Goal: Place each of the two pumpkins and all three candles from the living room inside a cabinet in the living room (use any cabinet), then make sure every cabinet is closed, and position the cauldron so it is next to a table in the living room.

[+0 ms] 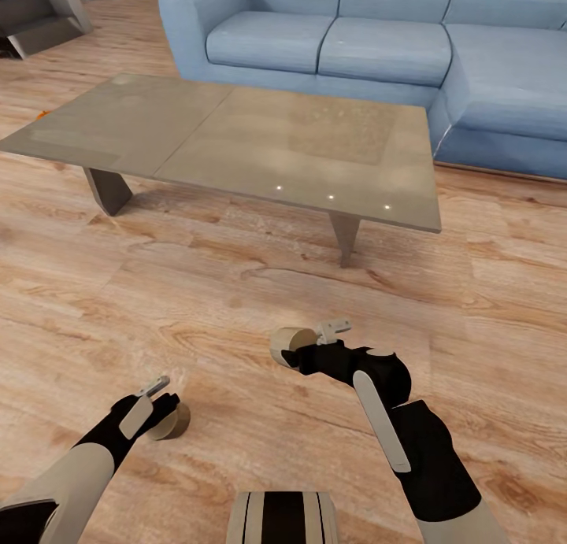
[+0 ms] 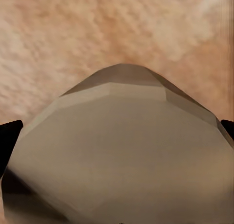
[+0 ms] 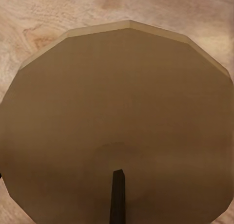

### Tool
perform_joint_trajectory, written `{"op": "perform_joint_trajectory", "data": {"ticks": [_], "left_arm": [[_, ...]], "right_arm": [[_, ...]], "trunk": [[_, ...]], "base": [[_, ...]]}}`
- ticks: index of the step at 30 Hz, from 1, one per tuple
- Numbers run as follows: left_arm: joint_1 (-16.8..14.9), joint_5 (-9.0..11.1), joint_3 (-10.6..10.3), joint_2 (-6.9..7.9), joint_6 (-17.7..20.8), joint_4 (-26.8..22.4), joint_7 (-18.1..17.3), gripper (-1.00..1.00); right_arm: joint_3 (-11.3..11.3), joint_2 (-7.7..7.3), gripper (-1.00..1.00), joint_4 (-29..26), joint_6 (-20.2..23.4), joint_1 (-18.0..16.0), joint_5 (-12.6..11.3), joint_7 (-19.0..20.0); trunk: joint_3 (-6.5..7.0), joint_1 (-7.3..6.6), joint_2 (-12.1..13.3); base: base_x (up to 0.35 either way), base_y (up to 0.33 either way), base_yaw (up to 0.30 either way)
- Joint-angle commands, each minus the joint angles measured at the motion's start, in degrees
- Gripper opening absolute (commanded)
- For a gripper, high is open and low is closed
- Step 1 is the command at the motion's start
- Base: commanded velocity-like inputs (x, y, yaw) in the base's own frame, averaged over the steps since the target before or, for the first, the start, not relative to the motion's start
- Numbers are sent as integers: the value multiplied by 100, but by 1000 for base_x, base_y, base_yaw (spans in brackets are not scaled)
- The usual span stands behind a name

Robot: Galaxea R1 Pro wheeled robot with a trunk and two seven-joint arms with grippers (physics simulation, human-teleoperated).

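Two candles held | L gripper [image 1: 161,414] grips candle [image 1: 175,423] | R gripper [image 1: 303,347] grips other candle [image 1: 290,343], lying sideways | no cabinet ahead.

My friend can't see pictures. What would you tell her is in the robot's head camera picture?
Each of the robot's two grippers holds a short tan candle above a wooden floor: the left gripper one candle, the right gripper the other. Ahead stands a low grey-brown table, with a blue sofa behind it.

Open floor [image 1: 236,308] ahead; the table [image 1: 260,146] and, beyond, seemingly sofa [image 1: 378,40] block.
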Motion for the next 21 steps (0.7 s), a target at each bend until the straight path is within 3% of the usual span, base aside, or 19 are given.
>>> {"op": "perform_joint_trajectory", "data": {"ticks": [1,10,21], "left_arm": [[1,83,13,0,24,-13,26,-100],[23,112,28,9,30,-2,-6,-100],[126,112,18,-19,3,-147,-29,-100]], "right_arm": [[-1,1,-100,-4,23,-3,-16,-11],[11,1,-100,-4,21,-3,-13,-12],[30,9,-100,-4,19,-3,-13,-17]], "trunk": [[-4,-1,-1],[-4,-1,-1],[240,-29,13]], "base": [[0,0,0],[0,0,0],[0,0,0]]}}
